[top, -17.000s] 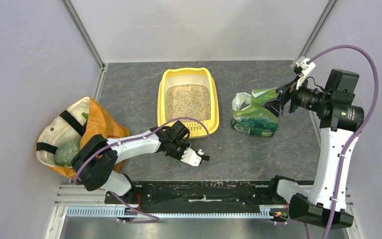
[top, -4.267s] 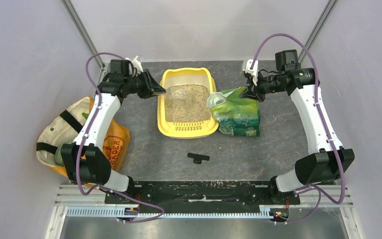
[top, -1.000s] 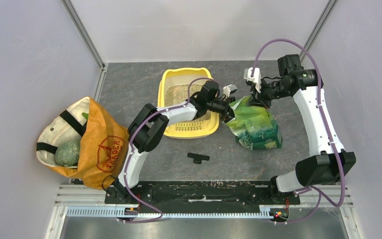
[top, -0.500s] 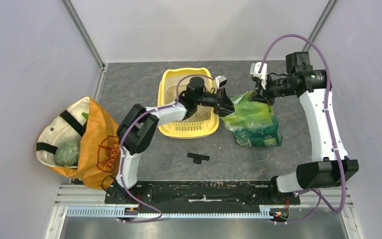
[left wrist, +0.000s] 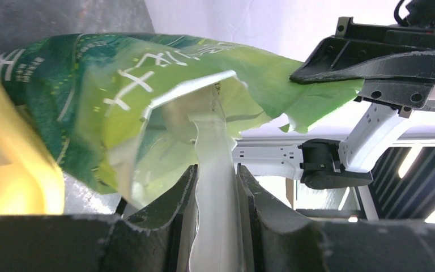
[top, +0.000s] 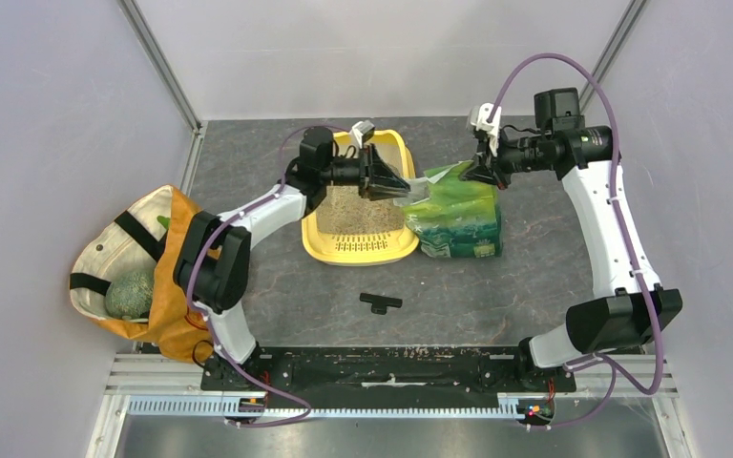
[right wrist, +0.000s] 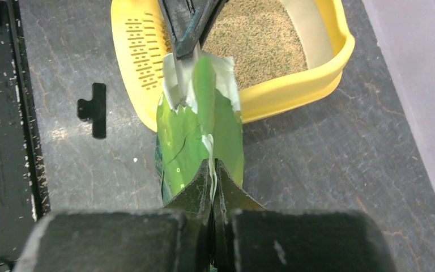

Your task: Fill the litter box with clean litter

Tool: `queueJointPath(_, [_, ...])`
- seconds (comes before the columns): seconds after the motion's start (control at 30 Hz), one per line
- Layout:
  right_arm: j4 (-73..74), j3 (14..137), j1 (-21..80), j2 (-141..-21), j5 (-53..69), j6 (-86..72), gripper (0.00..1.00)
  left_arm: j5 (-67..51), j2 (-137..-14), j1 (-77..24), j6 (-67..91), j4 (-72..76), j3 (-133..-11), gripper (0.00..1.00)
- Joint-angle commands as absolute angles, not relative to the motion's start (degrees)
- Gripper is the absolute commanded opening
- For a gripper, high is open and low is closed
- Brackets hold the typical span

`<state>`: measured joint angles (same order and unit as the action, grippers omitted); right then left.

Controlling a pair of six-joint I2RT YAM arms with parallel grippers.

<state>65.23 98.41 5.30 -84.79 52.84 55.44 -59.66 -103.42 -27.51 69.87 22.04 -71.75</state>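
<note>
Back over litter box [top: 361, 248], left gripper [top: 393, 183] clamps scoop [left wrist: 212, 153]; right gripper [top: 468, 170] clamps bag [top: 458, 215].

Count on tabletop [top: 534, 305]:
- litter box [top: 358, 250] ×1, holding one bed of clean litter [top: 355, 212]
- green bag [top: 458, 224] ×1
- clear scoop [left wrist: 214, 170] ×1
- tote bag [top: 143, 267] ×1
- small black T-shaped piece [top: 381, 302] ×1

Hands ×2: left hand [top: 396, 184], right hand [top: 470, 172].

Left wrist feed: I'm seeing white printed characters, East Asian in style, running across the green bag [left wrist: 73, 127]. They're skewed and creased, and I can't read them. Nothing else is legible on any feed.
</note>
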Motion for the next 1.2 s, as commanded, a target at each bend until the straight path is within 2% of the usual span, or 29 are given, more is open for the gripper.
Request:
queueJointPath(0.0, [54.88,100.19,6.81,-84.2,54.44,52.12,0.0,-61.14,-98.83,-23.93,65.49,18.84,-69.86,0.02])
queueJointPath(0.43, [52.99,98.71,8.58,-85.26,52.74,52.39,0.0,-63.67,-92.68,-16.76,64.78,16.17,-64.23,0.02])
queueJointPath(1.17, [52.57,98.19,10.01,-85.88,52.03,51.98,0.0,-67.3,-86.28,-6.39,75.61,28.3,-55.67,0.02])
